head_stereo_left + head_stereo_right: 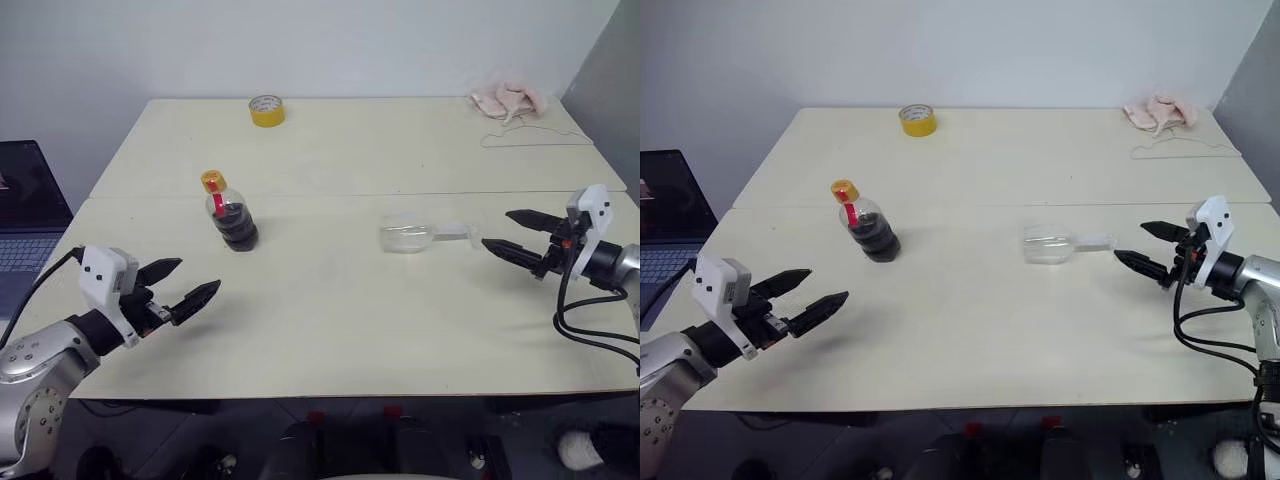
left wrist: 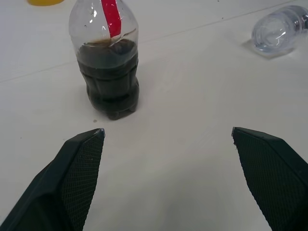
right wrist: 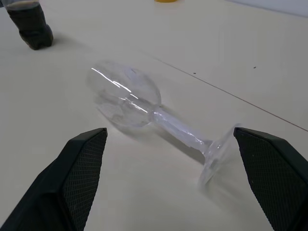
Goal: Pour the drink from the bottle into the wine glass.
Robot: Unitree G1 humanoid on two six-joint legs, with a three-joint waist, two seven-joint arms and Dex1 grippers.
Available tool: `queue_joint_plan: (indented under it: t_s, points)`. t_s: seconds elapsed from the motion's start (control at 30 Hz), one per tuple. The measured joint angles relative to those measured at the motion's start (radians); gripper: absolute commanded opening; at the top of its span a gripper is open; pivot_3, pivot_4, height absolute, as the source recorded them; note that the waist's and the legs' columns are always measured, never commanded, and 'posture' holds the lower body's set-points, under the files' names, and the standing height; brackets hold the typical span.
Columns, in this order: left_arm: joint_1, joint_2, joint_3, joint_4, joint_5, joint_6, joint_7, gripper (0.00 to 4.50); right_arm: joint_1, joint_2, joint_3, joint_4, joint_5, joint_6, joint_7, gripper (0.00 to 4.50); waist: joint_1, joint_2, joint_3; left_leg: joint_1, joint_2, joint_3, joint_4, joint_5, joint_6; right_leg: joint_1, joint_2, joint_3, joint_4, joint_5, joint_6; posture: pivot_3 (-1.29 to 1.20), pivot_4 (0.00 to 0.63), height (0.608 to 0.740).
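The right claw (image 1: 512, 232) is gaping empty at three o'clock of the toppled wine glass (image 1: 407, 237); the left claw (image 1: 176, 286), also agape, is hovering at seven o'clock of the capped bottle (image 1: 232, 216) standing on the tabletop (image 1: 330, 320). A careless nudge risks rolling the glass away.

Head pair, left and right eye: both are looking forward and down from above the near edge of the table (image 1: 330, 330), taking in its whole top as far as the back wall; the two are sharing the same scene with a slight sideways offset.

Left wrist camera: sitting low and close, it is facing along its own open fingers (image 2: 77, 178) toward the bottle (image 2: 109, 72) — the wine glass (image 2: 279, 31) is entering at one corner.

Right wrist camera: equally low, it is looking along its parted fingers (image 3: 82, 178) at the wine glass lying on its side, close up — the bottle's base is overlapping with the left wrist's field.
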Motion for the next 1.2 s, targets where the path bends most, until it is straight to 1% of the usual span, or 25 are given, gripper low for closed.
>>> queue_joint_plan:
  t_s: [0.23,0.4,0.53,0.63,0.77,0.87,0.93,1.03,1.1,1.2]
  points:
    - [-0.01,-0.009,0.006,0.004,0.003,-0.017,0.004,4.47,-0.023,-0.001,0.002,0.006,-0.005,0.0,0.024,4.5,0.0,0.0,0.0,0.0,0.0,0.0,0.0,0.0,0.0,0.0,0.0,0.0,0.0,0.0,0.0,0.0,0.15,0.74]
    - [-0.012,-0.008,0.034,0.019,0.005,-0.026,-0.001,4.47,-0.022,-0.001,0.008,0.003,-0.006,0.0,0.036,4.5,0.0,0.0,0.0,0.0,0.0,0.0,0.0,0.0,0.0,0.0,0.0,0.0,0.0,0.0,0.0,0.0,0.15,0.74]
    - [-0.073,-0.019,0.037,0.067,0.037,-0.061,0.044,4.47,-0.021,0.007,0.017,-0.041,0.001,0.006,0.037,4.5,0.0,0.0,0.0,0.0,0.0,0.0,0.0,0.0,0.0,0.0,0.0,0.0,0.0,0.0,0.0,0.0,0.15,0.74]
    - [-0.091,-0.027,0.037,0.087,0.063,-0.095,0.066,4.47,-0.021,0.019,0.019,-0.083,0.007,0.011,0.033,4.5,0.0,0.0,0.0,0.0,0.0,0.0,0.0,0.0,0.0,0.0,0.0,0.0,0.0,0.0,0.0,0.0,0.15,0.74]
    - [-0.158,-0.069,0.031,0.127,0.099,-0.118,0.125,4.47,-0.03,0.037,0.036,-0.204,0.05,0.066,0.024,4.5,0.0,0.0,0.0,0.0,0.0,0.0,0.0,0.0,0.0,-0.001,0.0,-0.001,0.001,0.0,0.0,0.0,0.15,0.74]
    - [-0.191,-0.092,-0.001,0.131,0.118,-0.125,0.146,4.47,-0.049,0.042,0.065,-0.305,0.08,0.105,0.016,4.5,0.0,0.0,0.0,0.0,0.0,-0.001,0.001,0.0,0.0,0.0,0.0,-0.001,0.0,0.0,0.0,0.0,0.15,0.74]
    - [-0.205,-0.124,-0.021,0.142,0.128,-0.142,0.157,4.47,-0.052,0.043,0.083,-0.345,0.083,0.123,0.012,4.5,0.001,-0.001,0.0,-0.001,-0.001,-0.001,0.001,0.0,0.0,0.0,-0.001,-0.001,0.0,0.0,0.0,0.0,0.15,0.74]
    - [-0.244,-0.204,-0.063,0.198,0.176,-0.206,0.202,4.47,-0.053,0.058,0.121,-0.414,0.104,0.15,0.007,4.5,0.003,-0.001,0.0,-0.001,0.0,-0.001,0.003,0.0,0.0,0.0,-0.001,-0.002,0.001,0.0,0.0,0.0,0.15,0.74]
    - [-0.264,-0.233,-0.08,0.25,0.204,-0.247,0.221,4.47,-0.055,0.069,0.138,-0.442,0.114,0.161,-0.001,4.5,0.003,-0.002,0.001,-0.001,0.0,-0.001,0.003,0.0,0.0,0.0,0.0,-0.002,0.001,0.0,0.0,0.0,0.15,0.74]
    - [-0.295,-0.251,-0.1,0.313,0.235,-0.294,0.229,4.47,-0.065,0.086,0.148,-0.448,0.114,0.175,-0.019,4.5,0.003,-0.003,0.001,-0.002,-0.001,-0.001,0.004,0.0,0.0,-0.001,0.0,-0.002,0.001,0.0,0.0,0.0,0.15,0.74]
